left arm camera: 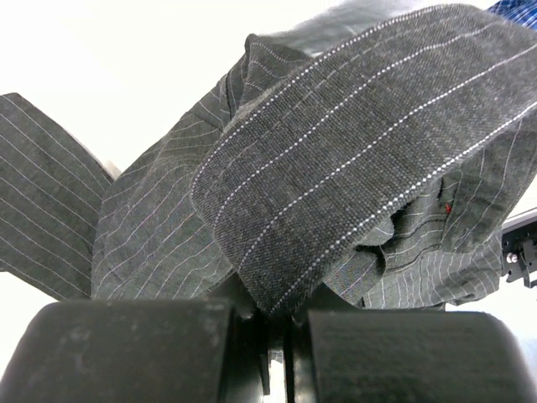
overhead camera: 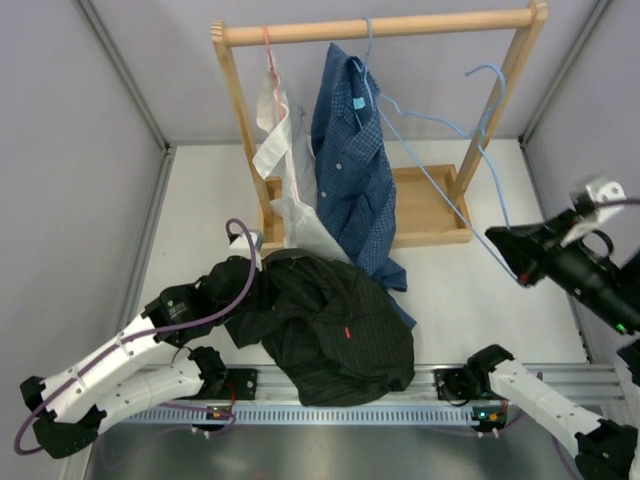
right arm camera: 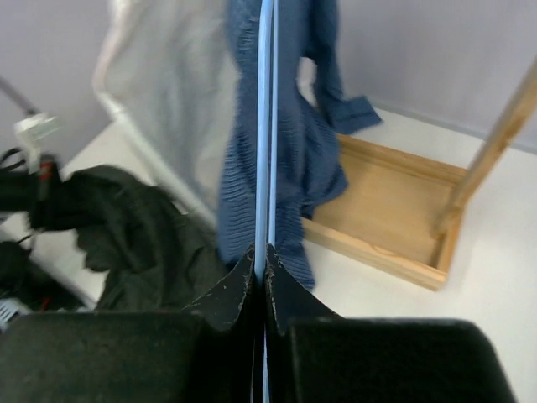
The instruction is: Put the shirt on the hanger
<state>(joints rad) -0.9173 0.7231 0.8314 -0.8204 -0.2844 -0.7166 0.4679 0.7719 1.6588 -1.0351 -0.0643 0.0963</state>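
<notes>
The black pinstriped shirt [overhead camera: 330,330] lies crumpled on the table in front of the rack, its small red tag facing up. My left gripper [overhead camera: 240,275] is shut on a fold of the shirt [left arm camera: 336,168] at its left edge; the cloth runs into the closed jaws. My right gripper [overhead camera: 510,250] is shut on the thin light-blue hanger [overhead camera: 440,180], which slants up and left from it across the rack. In the right wrist view the hanger [right arm camera: 265,126] rises straight out of the closed fingertips.
A wooden rack [overhead camera: 400,30] with a tray base [overhead camera: 430,210] stands at the back. A blue checked shirt [overhead camera: 350,160] and a white garment [overhead camera: 285,170] hang from it, the white one on a pink hanger [overhead camera: 268,50]. Grey walls close both sides.
</notes>
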